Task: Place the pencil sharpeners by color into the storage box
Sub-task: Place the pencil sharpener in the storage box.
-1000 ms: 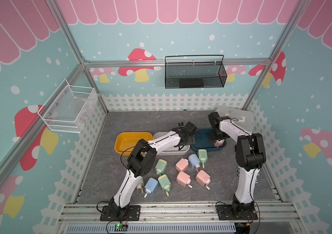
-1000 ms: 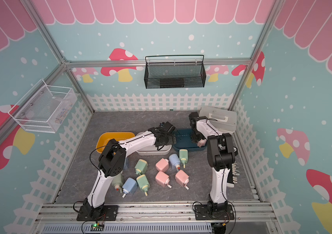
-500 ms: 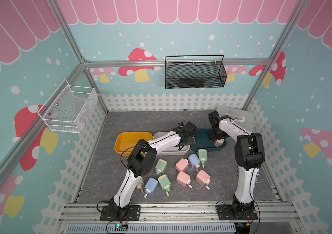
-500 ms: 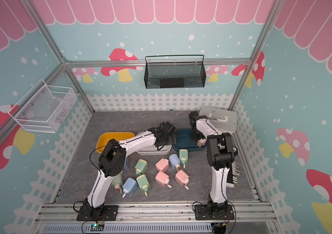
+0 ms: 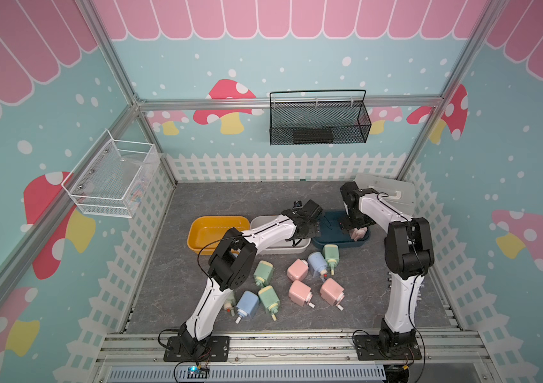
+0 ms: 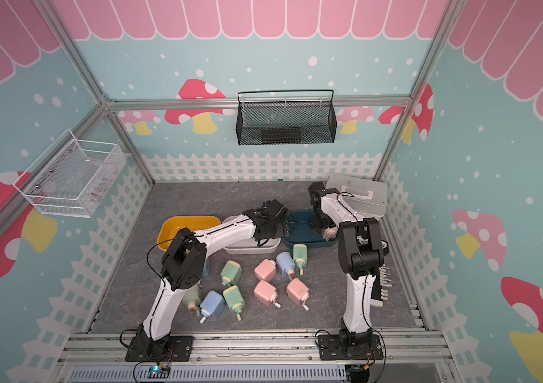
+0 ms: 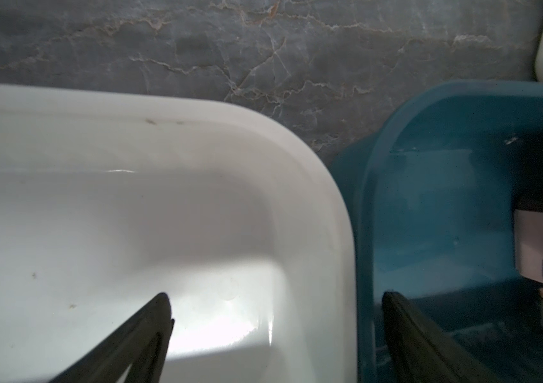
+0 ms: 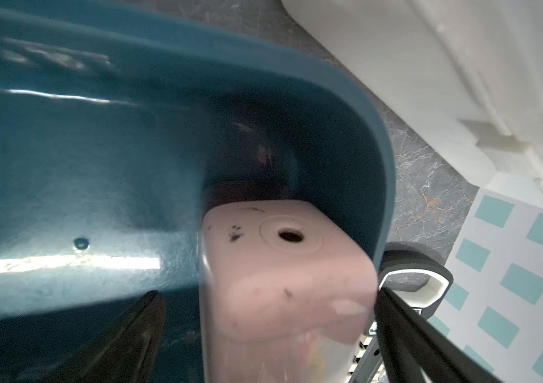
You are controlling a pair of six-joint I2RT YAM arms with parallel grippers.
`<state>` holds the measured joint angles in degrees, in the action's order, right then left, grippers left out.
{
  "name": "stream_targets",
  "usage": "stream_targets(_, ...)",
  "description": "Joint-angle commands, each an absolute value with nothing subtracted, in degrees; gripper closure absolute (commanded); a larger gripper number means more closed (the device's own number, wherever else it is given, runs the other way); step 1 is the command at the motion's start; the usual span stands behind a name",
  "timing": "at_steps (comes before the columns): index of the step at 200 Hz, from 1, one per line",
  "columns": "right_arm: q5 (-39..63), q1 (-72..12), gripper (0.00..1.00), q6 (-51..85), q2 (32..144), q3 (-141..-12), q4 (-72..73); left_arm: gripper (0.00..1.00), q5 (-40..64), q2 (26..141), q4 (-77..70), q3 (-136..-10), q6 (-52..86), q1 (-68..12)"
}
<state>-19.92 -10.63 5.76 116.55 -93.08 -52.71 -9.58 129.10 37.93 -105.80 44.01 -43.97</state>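
The pink pencil sharpener [image 8: 286, 275] sits in the right end of the teal bin [image 5: 336, 244], between the spread, non-gripping jaws of the right gripper [image 8: 268, 293]. The left gripper [image 7: 275, 300], also released, hovers over the right edge of the white bin [image 7: 130, 199]. The other pencil sharpeners [image 5: 300, 293] lie loose on the table [image 5: 230, 199], nearer. Nothing has visibly moved in the past second.

The worktop [image 7: 197, 49] looks like matt grey stone with pale veins. The white tray [image 7: 197, 112] and the teal tray [image 8: 64, 149] are smooth, glossy plastic that catches the light. The pink pencil sharpener [image 8: 283, 275] is smooth satin plastic with dark scuffs. The wall basket [image 5: 318, 122] is black metal mesh.
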Motion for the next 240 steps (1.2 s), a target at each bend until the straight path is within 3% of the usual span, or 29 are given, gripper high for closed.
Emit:
stream_targets(1,-18.73,-11.31,0.02,5.70,111.49,-92.60,-52.87,0.01,-9.70,125.40,38.16,-107.15,39.35,-46.13)
stream_targets(30,-15.37,-11.47,0.01,5.88,106.22,-88.91,-48.83,0.01,-11.81,123.50,37.99,-106.98,36.28,-46.79)
stream_targets(152,1.86,-15.03,0.02,11.95,77.33,-61.40,-36.25,0.01,1.30,114.40,30.61,-100.01,31.64,-45.91)
stream_targets(240,14.71,-16.38,0.04,16.79,65.50,-51.92,-45.92,0.01,0.98,109.23,30.38,-93.22,31.39,-42.88)
